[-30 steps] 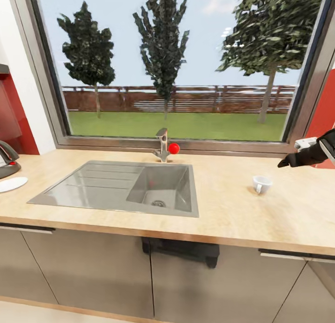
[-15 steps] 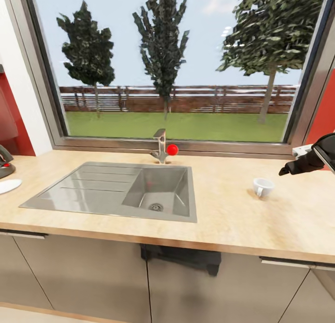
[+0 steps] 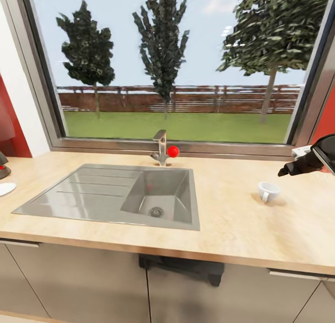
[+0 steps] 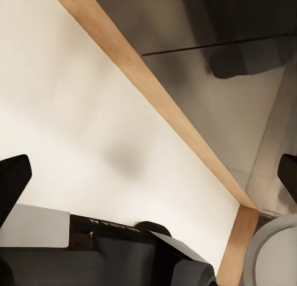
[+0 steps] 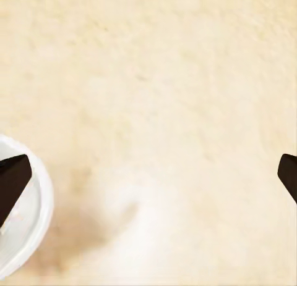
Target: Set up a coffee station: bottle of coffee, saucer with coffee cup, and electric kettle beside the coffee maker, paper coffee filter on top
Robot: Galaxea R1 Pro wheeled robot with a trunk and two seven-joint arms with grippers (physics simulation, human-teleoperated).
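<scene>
At the far left edge of the countertop (image 3: 242, 220) I see a sliver of the white saucer (image 3: 6, 189), and just behind it a dark base with a red spot that I cannot identify for sure. Next comes the steel sink (image 3: 111, 197) with its drainboard, the faucet (image 3: 161, 148) with a red knob standing at its back rim under the big window (image 3: 177, 67). Further right the white coffee cup (image 3: 268, 191) stands upright on the bare wood, well apart from the sink. Above and just to the right of it hangs my right gripper (image 3: 284, 171), off the counter; in my right wrist view its fingers (image 5: 12, 186) sit wide apart at the frame's two sides, with the cup's rim beside one tip. My left gripper (image 4: 148, 178) is likewise spread, its fingers wide apart over pale floor and a cabinet front.
</scene>
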